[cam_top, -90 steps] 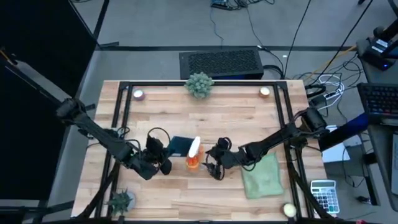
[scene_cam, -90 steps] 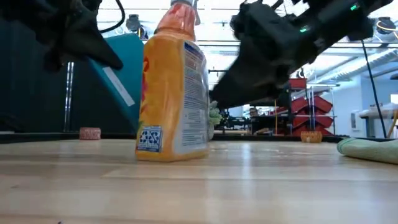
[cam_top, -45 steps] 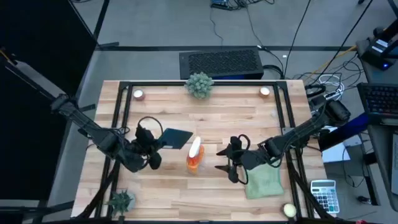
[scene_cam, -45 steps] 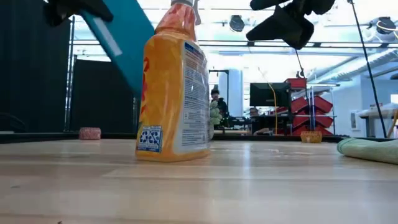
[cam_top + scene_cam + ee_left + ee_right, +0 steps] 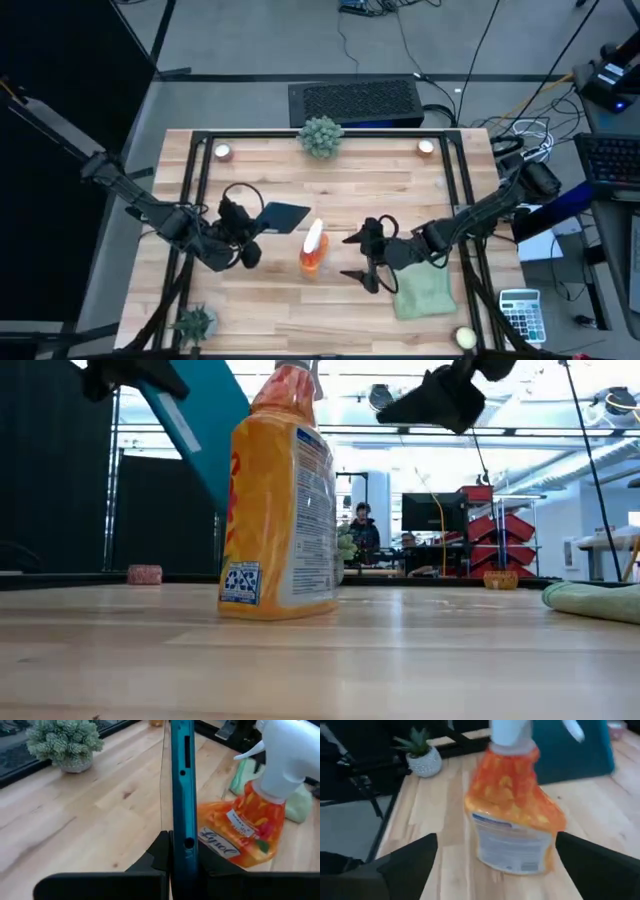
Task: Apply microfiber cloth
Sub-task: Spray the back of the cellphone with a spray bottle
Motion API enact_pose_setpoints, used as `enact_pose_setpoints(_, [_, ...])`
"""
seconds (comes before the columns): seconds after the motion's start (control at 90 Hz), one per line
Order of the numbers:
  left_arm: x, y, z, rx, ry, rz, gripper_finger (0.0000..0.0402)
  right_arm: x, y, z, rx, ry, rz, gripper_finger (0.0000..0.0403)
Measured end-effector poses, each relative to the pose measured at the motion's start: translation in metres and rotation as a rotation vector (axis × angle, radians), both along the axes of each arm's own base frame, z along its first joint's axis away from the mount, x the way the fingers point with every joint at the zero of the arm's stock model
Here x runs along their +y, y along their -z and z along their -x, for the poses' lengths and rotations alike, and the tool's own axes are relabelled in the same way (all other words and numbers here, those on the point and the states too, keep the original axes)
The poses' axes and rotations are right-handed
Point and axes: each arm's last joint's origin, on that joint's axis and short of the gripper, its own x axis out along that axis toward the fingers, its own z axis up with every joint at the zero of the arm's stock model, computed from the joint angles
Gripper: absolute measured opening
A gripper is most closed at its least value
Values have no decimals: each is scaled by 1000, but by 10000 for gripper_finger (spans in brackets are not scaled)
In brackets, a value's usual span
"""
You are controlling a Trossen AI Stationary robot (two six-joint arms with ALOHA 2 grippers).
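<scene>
The cloth (image 5: 424, 288) lies flat near the table's (image 5: 340, 180) right edge, toward the front corner, crumpled slightly and longer front-to-back than across. The right gripper (image 5: 357, 256) hangs above the table between the cloth and the spray bottle (image 5: 312, 249), its fingers spread wide and empty, and pointing toward the bottle, away from the cloth. So the cloth sits just behind and beside that gripper, under the right forearm; I judge that the right arm must draw back toward the right edge and turn down before it can pinch the fabric. The left gripper (image 5: 247, 222) is well apart from the cloth, on the far side of the bottle, clamped on the tablet (image 5: 285, 216), which it holds raised and edge-up.
</scene>
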Motion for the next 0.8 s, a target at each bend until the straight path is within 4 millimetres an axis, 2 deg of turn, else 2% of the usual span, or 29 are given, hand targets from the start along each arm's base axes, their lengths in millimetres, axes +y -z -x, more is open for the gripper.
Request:
enact_pose_setpoints(0.089, [4, 0, -2, 3, -16, -2, 7, 1, -9, -3, -94, 0, -29, 368])
enact_pose_setpoints(0.278, [14, -1, -11, 39, 24, -18, 7, 8, -9, -17, -247, 31, 155, 353])
enact_pose_setpoints(0.4, [20, -1, -14, 51, 26, -27, 7, 10, 3, -24, -238, 127, 328, 353])
enact_pose_setpoints(0.556, [26, -2, -18, 56, 40, -22, 7, 12, 8, -30, -227, 249, 368, 352])
enact_pose_setpoints(0.689, [29, -3, -21, 45, 47, -27, 7, 20, 6, -48, -223, 253, 386, 352])
enact_pose_setpoints(0.8, [32, -5, -24, 34, 58, -32, 7, 26, 9, -65, -154, 242, 447, 352])
